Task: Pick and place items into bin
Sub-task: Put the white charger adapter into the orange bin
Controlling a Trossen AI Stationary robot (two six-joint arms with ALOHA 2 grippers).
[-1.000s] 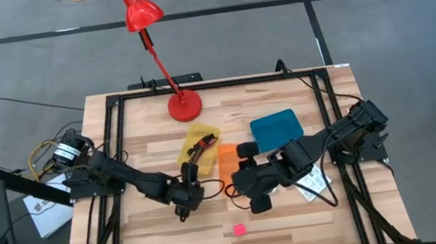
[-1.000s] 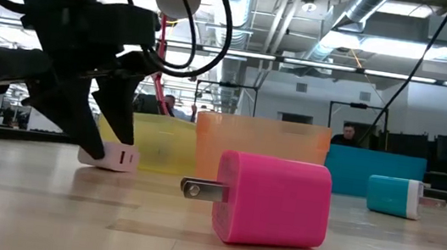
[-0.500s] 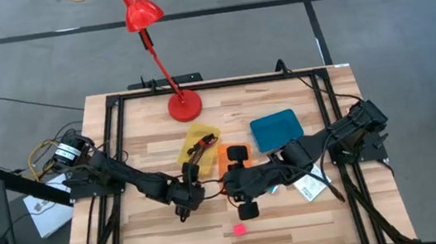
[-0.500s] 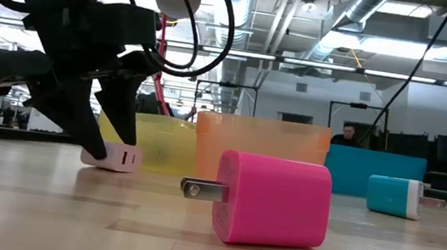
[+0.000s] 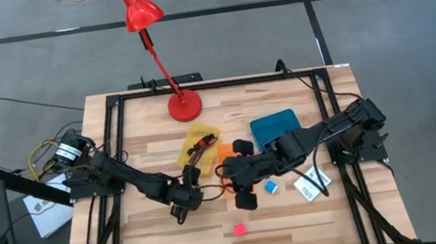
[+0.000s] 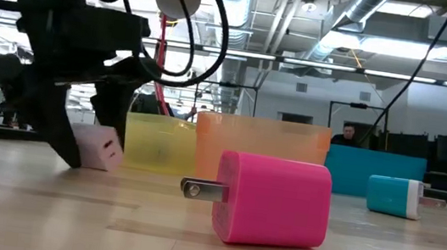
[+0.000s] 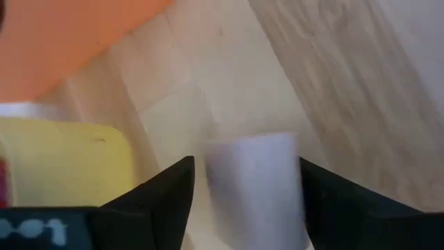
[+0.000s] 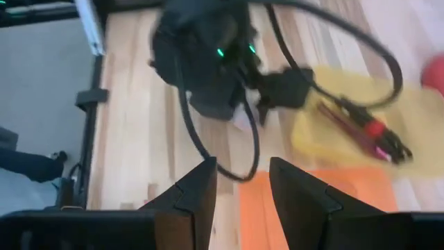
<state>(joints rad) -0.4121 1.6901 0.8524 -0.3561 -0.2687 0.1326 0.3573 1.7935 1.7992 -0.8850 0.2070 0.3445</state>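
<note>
The left hand [image 5: 181,211] is reaching low over the wooden table [image 5: 157,238], just in front of the yellow bin [image 5: 194,142], and its two dark fingers [image 7: 156,198] are standing on either side of a pale pink cube [image 7: 255,184]; in the low view the same pale pink cube [image 6: 97,146] is sitting between those fingers, tilted, but whether they are actually pressing on it I cannot tell. The right hand [image 5: 239,175] is hovering over the middle of the table beside the orange bin [image 5: 227,156], its fingers [image 8: 191,198] spread apart with nothing between them, and it is facing the left arm. The yellow bin is holding a black-and-red cable bundle [image 8: 362,127]. A hot pink cube [image 6: 270,201] with metal prongs is lying on the table near the front edge, well apart from both hands. A small blue cube [image 5: 270,187] is resting on the wood just beside the right arm, with a flat white printed packet [image 5: 310,183] lying near it. A blue bin [image 5: 275,127] is sitting behind them, and a red lamp [image 5: 161,54] is standing at the back of the table.
</note>
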